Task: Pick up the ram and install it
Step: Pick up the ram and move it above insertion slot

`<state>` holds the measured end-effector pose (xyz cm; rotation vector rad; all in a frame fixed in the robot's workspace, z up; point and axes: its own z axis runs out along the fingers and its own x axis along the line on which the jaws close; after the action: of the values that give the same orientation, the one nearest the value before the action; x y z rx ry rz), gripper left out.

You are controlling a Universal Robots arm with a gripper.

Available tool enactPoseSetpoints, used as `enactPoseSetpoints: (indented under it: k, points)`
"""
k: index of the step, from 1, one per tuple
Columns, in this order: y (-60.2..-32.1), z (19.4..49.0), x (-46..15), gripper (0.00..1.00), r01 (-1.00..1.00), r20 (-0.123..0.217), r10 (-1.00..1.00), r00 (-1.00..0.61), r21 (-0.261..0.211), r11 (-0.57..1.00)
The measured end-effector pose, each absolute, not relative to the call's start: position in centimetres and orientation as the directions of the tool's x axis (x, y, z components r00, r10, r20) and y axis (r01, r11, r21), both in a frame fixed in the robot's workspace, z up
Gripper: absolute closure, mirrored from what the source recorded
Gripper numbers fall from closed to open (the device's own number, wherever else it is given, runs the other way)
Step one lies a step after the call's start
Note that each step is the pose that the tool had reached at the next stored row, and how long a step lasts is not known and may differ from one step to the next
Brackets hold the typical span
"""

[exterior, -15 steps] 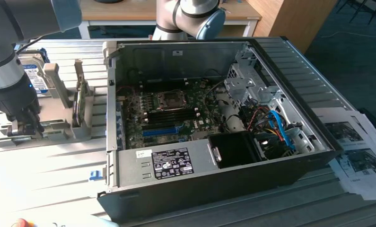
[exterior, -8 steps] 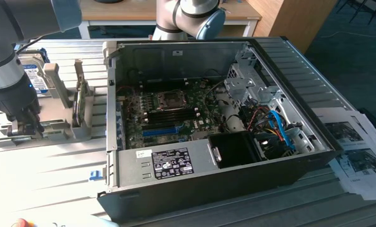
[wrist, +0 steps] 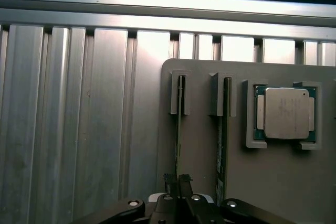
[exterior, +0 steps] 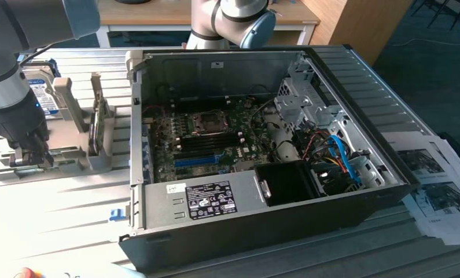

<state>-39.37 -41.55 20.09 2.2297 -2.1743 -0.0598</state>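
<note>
- Nearest the wrist camera, and at the exterior view's left: the gripper (wrist: 177,181), jaws drawn almost together, the 2 fingertips pinching the upper edge of the ram (wrist: 178,129).
- The ram stands on edge in a grey holder (wrist: 205,150), with 1 end seated in an upright guide. It appears not yet lifted clear.
- A second stick (wrist: 222,140) is parked in the neighbouring guide, just beside the ram. The processor chip (wrist: 286,113) lies flat in its own recess of the same holder.
- Technique, as a judgement: a straight pull along the guides, with the stick kept upright and the pinch centred, should stop the board binding or brushing the second stick.
- The hard drive (exterior: 44,92) stands near the holder on the ribbed table (wrist: 79,119).
- The computer case (exterior: 253,237) lies open at centre, well apart from the holder. Its motherboard (exterior: 206,139) is exposed, with dark slots beside the socket.
- Printed sheets (exterior: 438,185) lie at the exterior view's right.
</note>
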Motion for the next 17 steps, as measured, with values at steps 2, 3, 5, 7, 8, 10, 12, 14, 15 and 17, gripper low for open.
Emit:
enactPoseSetpoints:
  k: [2, 3, 5, 7, 8, 10, 12, 14, 15, 17]
  points:
    - [-41.55, 20.09, -39.37, 0.88, -0.999, -0.009, -1.000, 0.025, 0.046, -0.025]
    - [-41.55, 20.09, -39.37, 0.88, -0.999, -0.009, -1.000, 0.025, 0.046, -0.025]
    - [-41.55, 20.09, -39.37, 0.88, -0.999, -0.009, -1.000, 0.025, 0.046, -0.025]
    - [-41.55, 20.09, -39.37, 0.88, -0.999, -0.009, -1.000, 0.025, 0.046, -0.025]
    - [-41.55, 20.09, -39.37, 0.88, -0.999, -0.009, -1.000, 0.025, 0.046, -0.025]
    - [-41.55, 20.09, -39.37, 0.88, -0.999, -0.009, -1.000, 0.025, 0.046, -0.025]
    - [-41.55, 20.09, -39.37, 0.88, -0.999, -0.009, -1.000, 0.025, 0.046, -0.025]
    - [-41.55, 20.09, -39.37, 0.88, -0.999, -0.009, -1.000, 0.025, 0.046, -0.025]
    - [-41.55, 20.09, -39.37, 0.88, -0.999, -0.009, -1.000, 0.025, 0.046, -0.025]
    - [-41.55, 20.09, -39.37, 0.88, -0.999, -0.009, -1.000, 0.025, 0.046, -0.025]
